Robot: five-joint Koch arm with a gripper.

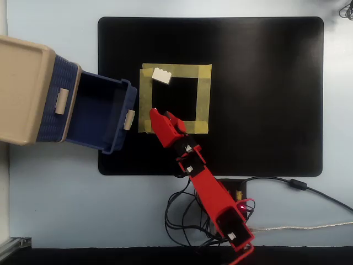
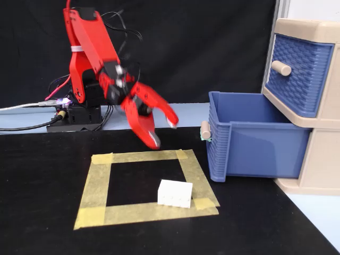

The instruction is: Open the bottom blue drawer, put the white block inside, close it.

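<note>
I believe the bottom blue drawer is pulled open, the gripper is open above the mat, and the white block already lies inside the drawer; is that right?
Not quite: the white block is not in the bottom blue drawer. The overhead view shows it lying on a corner of the yellow tape square on the mat, and the drawer holds nothing. The rest holds: the drawer is pulled open and the gripper is open above the mat.

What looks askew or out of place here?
The bottom blue drawer is pulled out slightly crooked from the cabinet. The white block sits tilted on the tape square. Nothing spilled or damaged.
</note>
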